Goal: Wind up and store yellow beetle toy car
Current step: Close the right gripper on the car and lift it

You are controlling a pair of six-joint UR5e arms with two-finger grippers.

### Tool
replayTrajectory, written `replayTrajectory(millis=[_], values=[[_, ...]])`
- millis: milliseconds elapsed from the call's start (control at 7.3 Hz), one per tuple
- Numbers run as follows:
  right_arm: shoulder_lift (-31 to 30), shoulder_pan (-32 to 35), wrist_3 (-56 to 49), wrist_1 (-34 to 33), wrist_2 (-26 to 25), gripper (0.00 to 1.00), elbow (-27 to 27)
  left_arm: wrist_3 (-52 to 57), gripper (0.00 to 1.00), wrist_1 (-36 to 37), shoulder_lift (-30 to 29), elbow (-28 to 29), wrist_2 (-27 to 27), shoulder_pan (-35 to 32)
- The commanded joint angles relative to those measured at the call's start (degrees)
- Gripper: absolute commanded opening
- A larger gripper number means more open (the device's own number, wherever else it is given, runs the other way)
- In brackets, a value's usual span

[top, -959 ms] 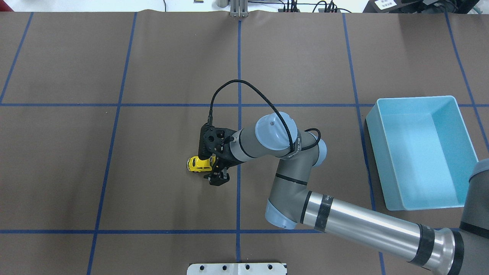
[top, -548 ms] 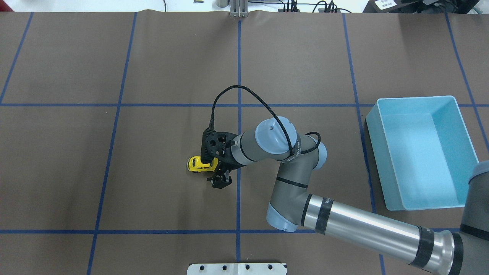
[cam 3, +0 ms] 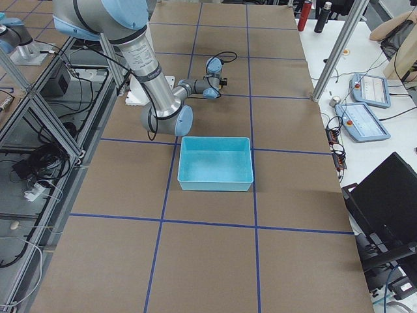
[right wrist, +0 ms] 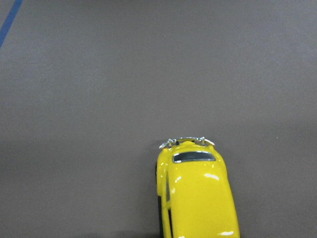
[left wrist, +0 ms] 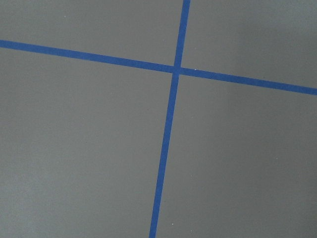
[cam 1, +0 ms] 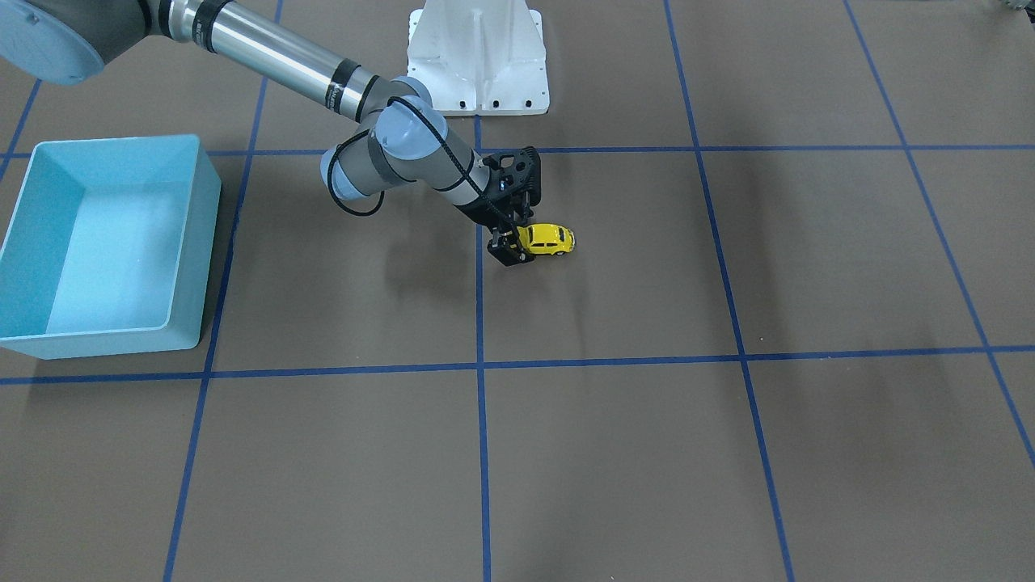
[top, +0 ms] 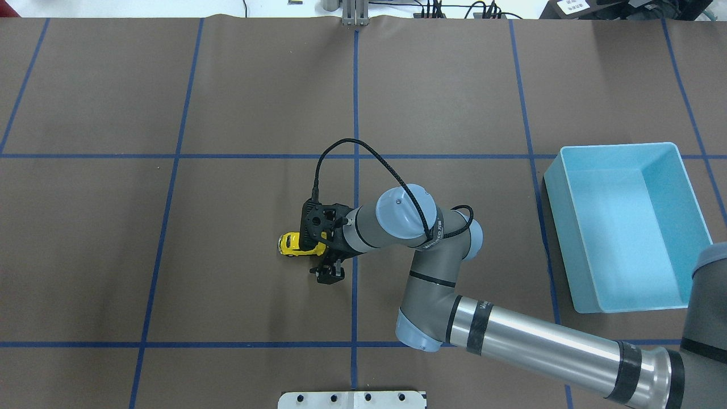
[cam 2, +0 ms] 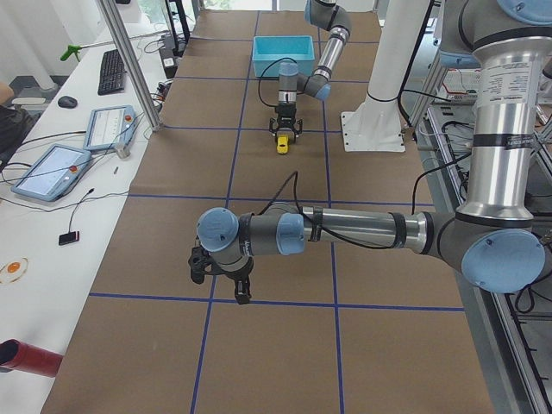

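The yellow beetle toy car (top: 294,244) stands on its wheels on the brown table, near the centre and just left of the middle tape line. In the front-facing view the toy car (cam 1: 551,239) lies sideways, and its roof fills the bottom of the right wrist view (right wrist: 198,198). My right gripper (top: 321,255) hangs low over one end of the car, open, its fingers straddling that end. One black finger (top: 329,274) shows on the near side; the wrist hides the other. My left gripper (cam 2: 221,278) hovers over bare table far off; it is open.
A light blue bin (top: 619,149) stands open-topped at the right of the table, with nothing in it, also on the left of the front-facing view (cam 1: 194,242). Blue tape lines grid the table. The white robot base (cam 1: 477,48) stands on the near side of the car.
The right wrist has shifted slightly toward the robot's side and lower over the car. The car has stayed in place.
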Motion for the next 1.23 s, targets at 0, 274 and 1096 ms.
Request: replayTrajectory(millis=[0, 274, 1096], values=[[0.0, 0.0, 0.5, -0.2, 0.0, 0.14, 0.0, 0.0, 1.0, 0.0, -0.1, 0.0, 0.0, 0.0], [0.0, 1.6, 0.6, -0.3, 1.3, 0.0, 0.5, 0.0, 1.0, 0.0, 0.0, 0.0, 0.0, 0.0], [-2.2, 14.9, 0.6, -0.5, 11.0, 0.0, 2.9, 0.1, 1.0, 0.0, -0.1, 0.0, 0.0, 0.0]])
